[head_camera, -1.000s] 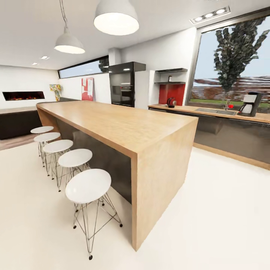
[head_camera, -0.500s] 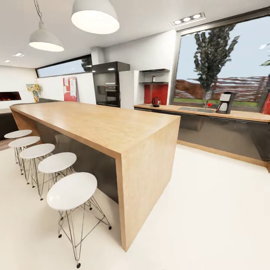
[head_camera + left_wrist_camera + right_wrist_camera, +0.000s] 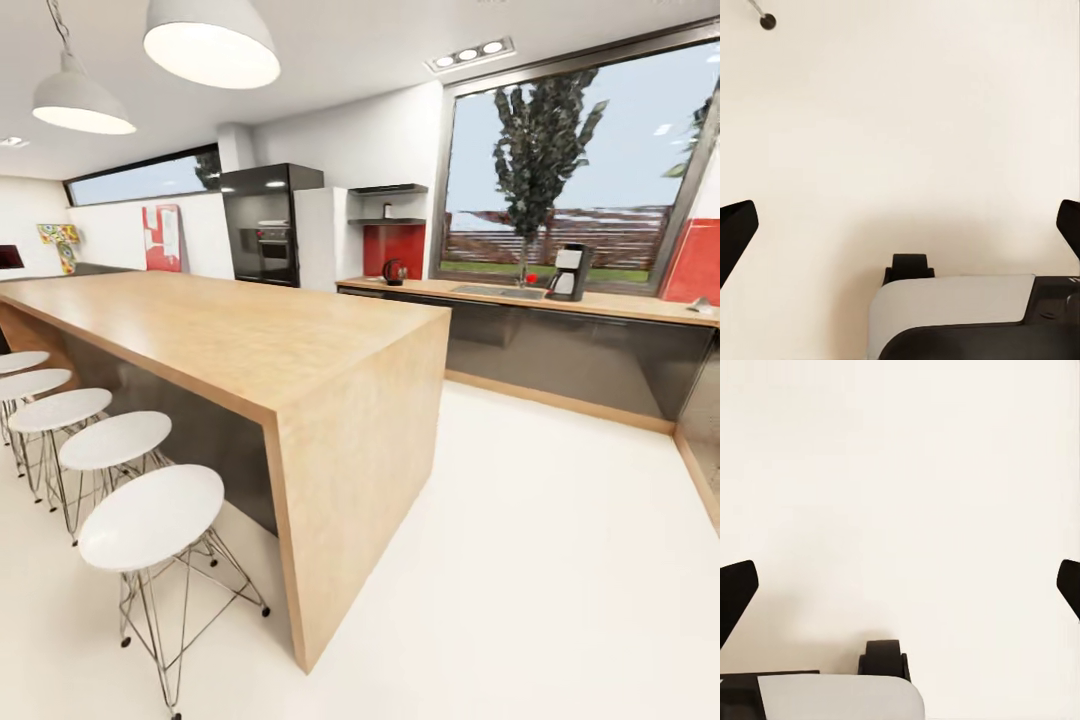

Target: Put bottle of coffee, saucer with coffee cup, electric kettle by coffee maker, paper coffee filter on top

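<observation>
Far across the room in the head view, the black-and-white coffee maker [image 3: 568,272] stands on the long countertop [image 3: 620,304] under the window. A dark electric kettle [image 3: 394,271] sits at that counter's left end. Above it a small bottle [image 3: 387,211] stands on the wall shelf [image 3: 386,221]. Saucer, cup and filters are too small to make out. My left gripper [image 3: 900,225] is open over bare floor, its dark fingertips [image 3: 736,231] far apart. My right gripper [image 3: 900,585] is open too, with nothing between its fingertips [image 3: 736,589].
A big wooden island [image 3: 250,345] fills the left half, with several white stools [image 3: 152,515] along its near side. A black oven column [image 3: 268,225] stands beyond. Open cream floor [image 3: 520,540] stretches to the counter. Parts of my base [image 3: 960,311] show under the grippers.
The whole head picture has slid left as the camera turned right, bringing the counter and coffee maker nearer the centre. Nothing in the room itself has moved.
</observation>
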